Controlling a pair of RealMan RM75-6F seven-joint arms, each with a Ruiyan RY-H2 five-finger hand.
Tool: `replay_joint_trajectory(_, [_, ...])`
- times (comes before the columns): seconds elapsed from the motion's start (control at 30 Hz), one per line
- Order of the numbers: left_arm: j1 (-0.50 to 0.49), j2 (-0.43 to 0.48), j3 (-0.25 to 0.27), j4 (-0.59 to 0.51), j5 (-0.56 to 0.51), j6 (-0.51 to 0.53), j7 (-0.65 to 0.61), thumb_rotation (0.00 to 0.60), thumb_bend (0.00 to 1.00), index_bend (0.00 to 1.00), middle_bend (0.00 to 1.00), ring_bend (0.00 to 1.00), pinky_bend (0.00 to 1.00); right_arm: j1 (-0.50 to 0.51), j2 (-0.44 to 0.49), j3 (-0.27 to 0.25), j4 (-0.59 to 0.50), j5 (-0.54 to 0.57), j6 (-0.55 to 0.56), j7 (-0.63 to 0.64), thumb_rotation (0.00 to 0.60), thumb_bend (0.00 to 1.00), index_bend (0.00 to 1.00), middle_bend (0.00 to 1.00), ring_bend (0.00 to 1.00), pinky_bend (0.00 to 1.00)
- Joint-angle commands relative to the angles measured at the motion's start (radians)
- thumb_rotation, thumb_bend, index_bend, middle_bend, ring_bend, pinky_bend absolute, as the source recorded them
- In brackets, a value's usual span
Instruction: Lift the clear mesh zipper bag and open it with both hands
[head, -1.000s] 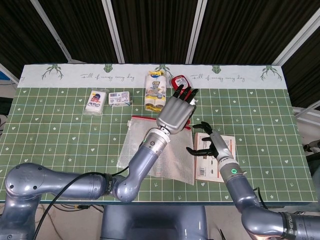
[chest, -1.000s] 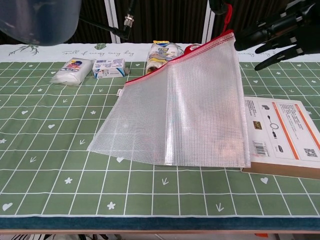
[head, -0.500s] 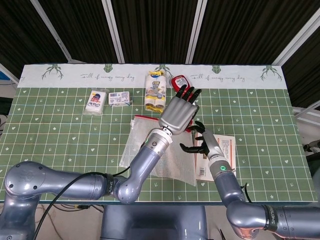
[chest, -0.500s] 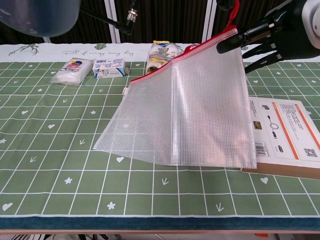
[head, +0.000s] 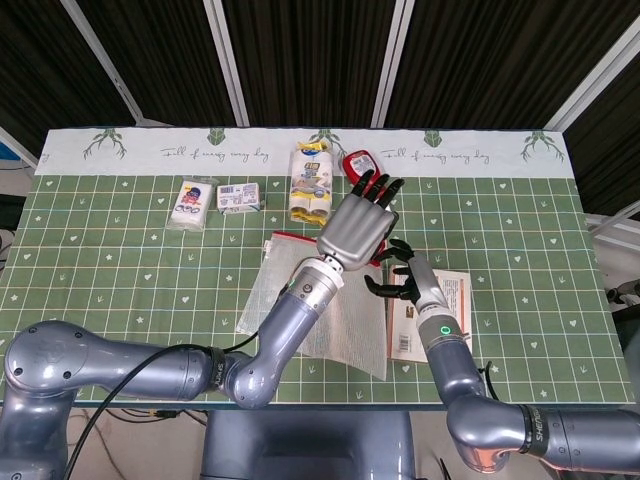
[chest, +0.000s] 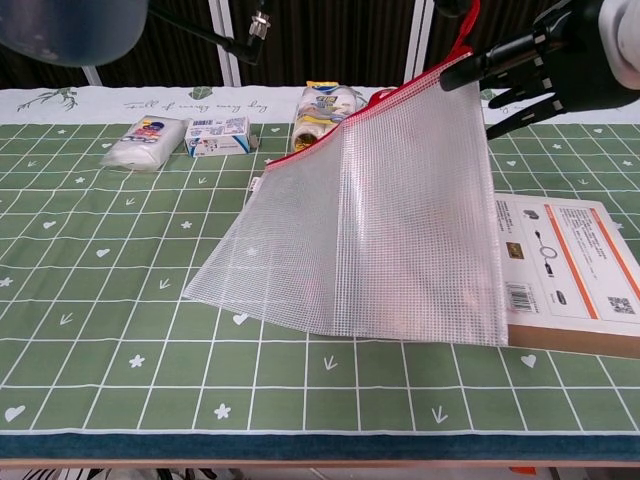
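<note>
The left hand (head: 357, 223) is holding up the clear mesh zipper bag (chest: 380, 220) by its red zipper corner; the grip itself is hidden, so I cannot tell how the fingers are closing. The bag is hanging tilted, its lower edge resting on the green table (chest: 100, 300) and partly covering the flat box (chest: 570, 275). The right hand (head: 400, 283) is waiting beside the raised corner with fingers spread, probably to take the zipper pull.

Both your hands raised mid-table, close together.
Left hand (head: 356, 224) fingers extended toward 12 o'clock; right hand (head: 404, 283) at its 4 o'clock, fingers curled toward it.
</note>
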Motion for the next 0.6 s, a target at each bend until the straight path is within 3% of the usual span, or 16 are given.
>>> replay_joint_trajectory(0.03, [0.0,0.003,0.006,-0.004,0.0,0.003,-0.005,0.6,0.39,0.59,0.07,0.0,0.0,-0.003,0.002,0.006,0.0,0.0,0.001,-0.001,0.6,0.42,0.48,0.11,0.0,0.21])
replay_joint_trajectory(0.6, [-0.007,0.018,0.03,-0.011,-0.009,0.017,-0.027,0.6,0.39,0.59,0.07,0.0,0.0,-0.017,0.001,0.031,0.001,0.018,-0.005,-0.014,0.6,0.48,0.53,0.14,0.0,0.21])
